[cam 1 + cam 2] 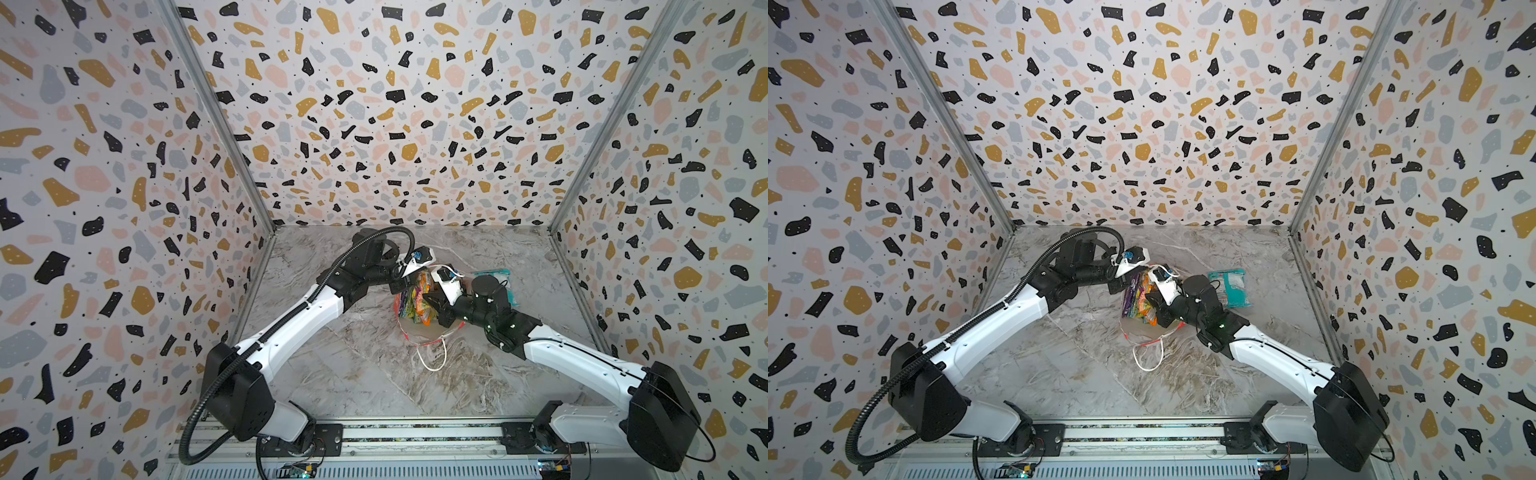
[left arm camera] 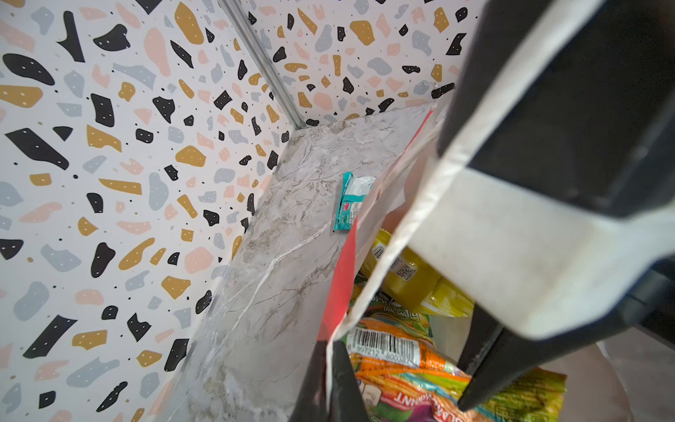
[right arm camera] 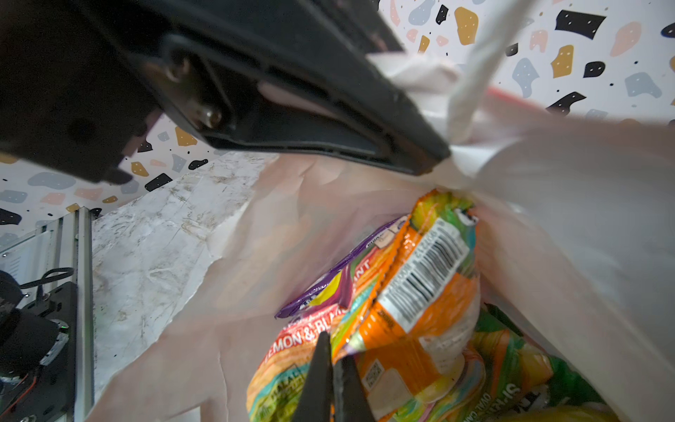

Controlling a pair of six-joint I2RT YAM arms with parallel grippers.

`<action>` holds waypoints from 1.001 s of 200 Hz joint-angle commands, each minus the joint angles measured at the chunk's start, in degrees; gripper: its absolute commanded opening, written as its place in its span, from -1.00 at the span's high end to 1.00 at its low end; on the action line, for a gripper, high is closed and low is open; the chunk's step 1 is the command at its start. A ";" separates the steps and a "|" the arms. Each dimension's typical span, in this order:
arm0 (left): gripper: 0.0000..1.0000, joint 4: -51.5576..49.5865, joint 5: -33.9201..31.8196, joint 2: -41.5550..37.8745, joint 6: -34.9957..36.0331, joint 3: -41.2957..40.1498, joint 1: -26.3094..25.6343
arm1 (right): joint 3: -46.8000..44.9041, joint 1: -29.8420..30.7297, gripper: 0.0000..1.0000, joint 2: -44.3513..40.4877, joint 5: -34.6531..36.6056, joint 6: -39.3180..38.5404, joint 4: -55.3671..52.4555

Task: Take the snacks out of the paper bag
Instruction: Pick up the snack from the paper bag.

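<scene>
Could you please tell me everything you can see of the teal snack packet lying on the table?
The teal packet is a small, flat, crinkly foil pouch with a whitish panel and print too small to read. It lies flat on the marble table, outside the red paper bag, just beyond the right arm, which hides part of it in a top view. Nothing grips it; whether it touches the bag cannot be told.

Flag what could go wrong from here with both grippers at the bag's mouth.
1. The left gripper pinches only the paper bag's thin rim by the cord handle; a pull could tear it or tip the bag.
2. The right gripper is shut among overlapping snacks, beside the orange packet; it may slip off the foil or drag the purple packet along.
</scene>
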 commanded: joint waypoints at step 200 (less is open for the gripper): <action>1.00 16.35 -14.88 -6.73 -9.53 -6.94 -0.01 | 7.35 -1.90 1.00 5.04 -25.98 -2.40 -9.74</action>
